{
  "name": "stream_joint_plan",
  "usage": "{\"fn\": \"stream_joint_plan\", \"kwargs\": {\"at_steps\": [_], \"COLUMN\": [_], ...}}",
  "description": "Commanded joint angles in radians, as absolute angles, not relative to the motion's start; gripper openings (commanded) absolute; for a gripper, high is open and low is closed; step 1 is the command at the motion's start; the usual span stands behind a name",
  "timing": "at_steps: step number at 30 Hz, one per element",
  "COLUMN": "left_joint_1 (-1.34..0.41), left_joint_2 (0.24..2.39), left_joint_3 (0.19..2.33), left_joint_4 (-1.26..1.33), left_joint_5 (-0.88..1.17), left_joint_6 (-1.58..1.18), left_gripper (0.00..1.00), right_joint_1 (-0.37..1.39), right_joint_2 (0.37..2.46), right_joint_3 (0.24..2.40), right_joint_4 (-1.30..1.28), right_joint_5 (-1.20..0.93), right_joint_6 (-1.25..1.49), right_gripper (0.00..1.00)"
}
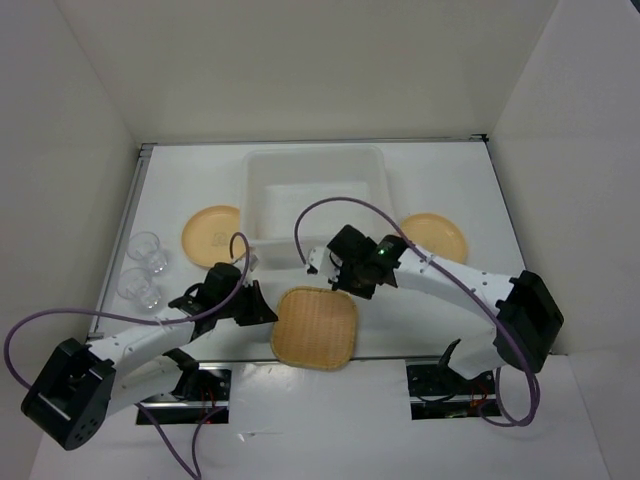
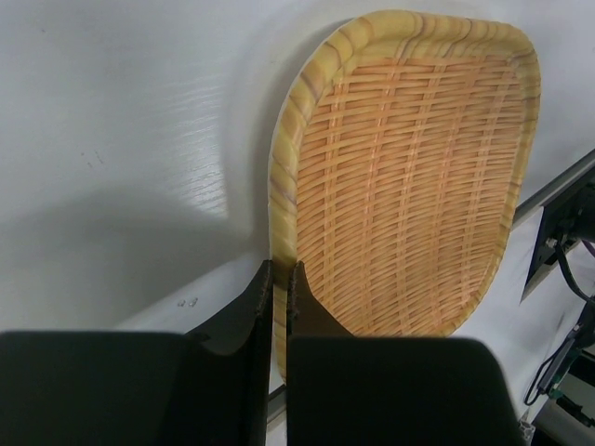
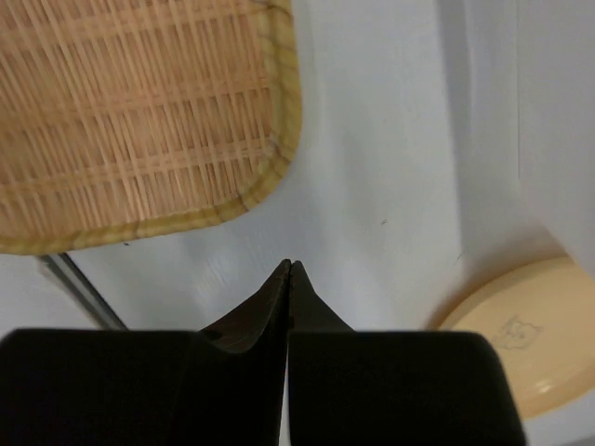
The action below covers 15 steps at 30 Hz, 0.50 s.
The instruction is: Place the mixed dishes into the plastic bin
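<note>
- Black, smooth fingers of the left gripper [image 2: 281, 283] are at the left rim of the woven plate [image 2: 409, 186] – almost shut, just starting to open, not gripping it.
- That woven plate is a rounded square, orange-tan, with a basket-weave pattern across its flat middle and a streaked yellow raised border. It sits at the near middle of the table [image 3: 390, 186], its near edge reaching past the table's near edge. Whether it lies flat or is lifted a little, I cannot tell.
- The right gripper [image 3: 289, 279] has its two black fingers pressed together with nothing between them, over bare white table just beyond the woven plate's far right corner.
- Near the right gripper, farther right, lies the right round plate [image 3: 521, 344]: smooth, matte tan-yellow, with a faint cat-face mark in the centre.
- The left round plate [image 1: 213, 235], alike in colour and shape, lies just left of the plastic bin [image 1: 315, 152].
- Two clear cups [image 1: 147, 248] stand side by side near the table's left edge, small and glassy, one nearer than the other.
- The plastic bin – translucent white, rectangular, round-cornered, rimmed – stands at the far middle, with no dish inside.
- Purple cables [image 1: 340, 205] loop off both white arms.
</note>
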State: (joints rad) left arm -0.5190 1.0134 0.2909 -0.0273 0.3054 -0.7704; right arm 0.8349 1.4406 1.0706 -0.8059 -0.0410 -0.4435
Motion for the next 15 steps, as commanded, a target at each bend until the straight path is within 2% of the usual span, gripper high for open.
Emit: {"fn": "stream_joint_plan", "kwargs": {"at_steps": [1, 7, 15], "left_joint_1": [-0.523, -0.523, -0.523], "left_joint_2": [1.058, 1.132, 1.092], "left_joint_3": [0.31, 0.321, 0.339], "left_joint_4": [-0.054, -0.043, -0.08], "left_joint_5": [0.318, 0.318, 0.308], "left_joint_6": [-0.739, -0.729, -0.729], "left_gripper": [0.06, 0.06, 0.07], "right_joint_1": [0.939, 0.951, 0.951], "right_joint_2": [1.391, 1.228, 1.14], "right_joint_3": [0.965, 0.825, 0.703], "right_joint_4": [-0.752, -0.709, -0.634], "right_joint_5": [0.214, 0.252, 0.105], "right_joint_6": [-0.593, -0.782, -0.879], "right_gripper": [0.0, 0.0, 0.0]}}
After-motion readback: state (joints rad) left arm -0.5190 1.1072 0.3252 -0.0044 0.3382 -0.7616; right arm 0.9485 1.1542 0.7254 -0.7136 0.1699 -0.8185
